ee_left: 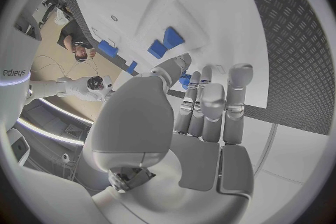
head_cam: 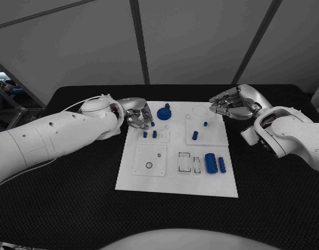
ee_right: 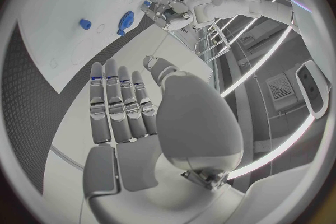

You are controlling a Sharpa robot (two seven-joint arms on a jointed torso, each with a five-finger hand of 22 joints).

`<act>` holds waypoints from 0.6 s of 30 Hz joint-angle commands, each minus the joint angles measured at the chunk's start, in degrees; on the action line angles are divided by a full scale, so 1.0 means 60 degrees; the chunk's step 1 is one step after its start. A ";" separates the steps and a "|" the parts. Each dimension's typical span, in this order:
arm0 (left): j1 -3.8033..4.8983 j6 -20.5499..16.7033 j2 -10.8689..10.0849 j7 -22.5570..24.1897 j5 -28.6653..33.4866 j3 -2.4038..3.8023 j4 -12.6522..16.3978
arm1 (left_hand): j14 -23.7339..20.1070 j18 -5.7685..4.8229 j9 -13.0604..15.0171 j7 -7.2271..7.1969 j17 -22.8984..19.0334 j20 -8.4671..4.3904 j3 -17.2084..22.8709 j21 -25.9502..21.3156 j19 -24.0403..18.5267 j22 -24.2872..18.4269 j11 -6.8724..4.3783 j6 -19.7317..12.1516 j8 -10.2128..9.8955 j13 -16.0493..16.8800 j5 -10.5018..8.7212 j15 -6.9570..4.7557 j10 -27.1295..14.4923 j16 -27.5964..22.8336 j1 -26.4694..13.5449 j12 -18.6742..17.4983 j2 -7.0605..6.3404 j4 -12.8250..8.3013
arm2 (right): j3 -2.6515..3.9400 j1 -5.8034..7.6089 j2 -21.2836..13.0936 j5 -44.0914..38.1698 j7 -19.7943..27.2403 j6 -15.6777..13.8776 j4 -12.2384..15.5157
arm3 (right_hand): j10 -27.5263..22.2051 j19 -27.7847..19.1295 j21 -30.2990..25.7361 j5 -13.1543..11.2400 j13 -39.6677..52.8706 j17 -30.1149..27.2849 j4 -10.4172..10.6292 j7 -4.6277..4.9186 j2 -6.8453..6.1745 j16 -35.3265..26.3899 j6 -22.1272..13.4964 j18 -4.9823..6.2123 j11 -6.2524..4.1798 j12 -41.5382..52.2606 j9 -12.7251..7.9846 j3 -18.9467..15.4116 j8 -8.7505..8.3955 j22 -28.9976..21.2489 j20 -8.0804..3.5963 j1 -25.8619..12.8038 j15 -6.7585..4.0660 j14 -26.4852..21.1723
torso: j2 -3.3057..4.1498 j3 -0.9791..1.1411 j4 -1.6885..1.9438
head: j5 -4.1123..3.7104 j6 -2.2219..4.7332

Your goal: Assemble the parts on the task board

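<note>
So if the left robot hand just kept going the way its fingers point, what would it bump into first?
Probably the task board itself: the left robot hand points down at its edge, near two small blue pegs. Depth is hard to judge.

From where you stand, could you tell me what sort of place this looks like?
Probably a robotics lab or test cell. A black table carries a white task board with small blue parts, pale panel walls enclose it, and the left hand and right hand hover over the board.

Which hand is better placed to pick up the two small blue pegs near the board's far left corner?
Probably the left hand: its fingers hang right beside the small blue pegs. The right hand hovers off the board's far right corner, holding nothing.
</note>
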 commanded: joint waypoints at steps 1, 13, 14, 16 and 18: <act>0.0010 -0.0278 -0.0186 0.0105 0.0098 0.0054 0.0097 | -0.0049 0.0110 0.0014 0.0027 -0.0026 -0.0005 -0.0027 -0.0039 -0.0085 -0.0012 0.0035 0.0038 0.0029 -0.0002 -0.0030 0.0002 -0.0074 -0.0023 -0.0003 -0.0072 0.0015 -0.0006 | 0.0006 0.0013 -0.0029 -0.2003 -0.0699 0.0587 -0.0143 | 0.0162 0.0895 0.0584 -0.0217 0.0025 0.0250 -0.0313 -0.0203 0.0030 0.0434 0.0168 0.0065 -0.0170 0.0069 0.0033 -0.0032 0.0066 0.0289 -0.0390 0.0320 -0.0319 0.0907 | -0.0012 -0.0006 0.0008 | -0.0046 0.0025; 0.0016 -0.1488 -0.1165 0.1133 0.3264 0.0258 0.0501 | -0.2066 0.0367 0.0023 0.0043 -0.3805 0.0014 0.0102 -0.2139 -0.1445 -0.1236 0.0024 0.0601 0.0175 0.0052 -0.0066 0.0010 0.0141 -0.2562 -0.0023 0.0178 0.0030 -0.0011 | 0.0007 0.0010 0.0095 -0.6895 -0.2463 0.1705 -0.0235 | 0.0864 0.2247 0.3949 -0.0800 0.0013 0.2645 -0.0741 -0.0538 0.0192 0.4610 0.0702 -0.0060 -0.0578 -0.0023 0.0003 0.0345 -0.0007 0.2382 -0.1316 0.0106 -0.1002 0.2554 | 0.0002 0.0002 -0.0014 | -0.0745 0.0189; 0.0016 -0.1541 -0.1226 0.1184 0.3633 0.0262 0.0544 | -0.2084 0.0365 0.0025 0.0035 -0.3882 0.0013 0.0052 -0.2224 -0.1472 -0.1289 0.0021 0.0619 0.0179 0.0064 -0.0068 -0.0003 0.0179 -0.2671 -0.0001 0.0241 0.0049 -0.0017 | 0.0006 0.0009 0.0113 -0.7055 -0.2523 0.1759 -0.0225 | 0.0770 0.2203 0.4074 -0.0873 0.0002 0.2849 -0.0714 -0.0537 0.0164 0.4865 0.0685 -0.0060 -0.0560 -0.0051 0.0000 0.0388 -0.0021 0.2475 -0.1301 0.0041 -0.0989 0.2544 | 0.0002 0.0003 -0.0015 | -0.0796 0.0208; 0.0017 -0.1725 -0.1407 0.1383 0.4818 0.0271 0.0698 | -0.2095 0.0364 0.0022 0.0034 -0.3970 0.0009 -0.0022 -0.2325 -0.1492 -0.1353 0.0001 0.0623 0.0175 0.0081 -0.0071 -0.0007 0.0231 -0.2790 0.0010 0.0334 0.0067 -0.0016 | 0.0006 0.0008 0.0173 -0.7453 -0.2679 0.1884 -0.0200 | 0.0560 0.2127 0.4271 -0.0990 -0.0013 0.3358 -0.0668 -0.0527 0.0088 0.5441 0.0647 -0.0056 -0.0527 -0.0064 -0.0003 0.0433 -0.0034 0.2622 -0.1274 -0.0075 -0.0956 0.2542 | 0.0002 0.0003 -0.0016 | -0.0866 0.0231; 0.0017 -0.1915 -0.1569 0.1640 0.6004 0.0276 0.0872 | -0.2132 0.0361 0.0022 0.0029 -0.4047 0.0010 -0.0086 -0.2421 -0.1519 -0.1413 -0.0011 0.0631 0.0176 0.0099 -0.0069 -0.0012 0.0280 -0.2900 0.0021 0.0426 0.0089 -0.0015 | 0.0006 0.0006 0.0252 -0.7748 -0.2791 0.1923 -0.0203 | 0.0371 0.2038 0.4474 -0.1073 -0.0012 0.3794 -0.0645 -0.0508 0.0014 0.5937 0.0578 -0.0045 -0.0495 -0.0057 -0.0010 0.0483 -0.0047 0.2777 -0.1242 -0.0149 -0.0925 0.2522 | 0.0001 0.0011 -0.0008 | -0.0928 0.0251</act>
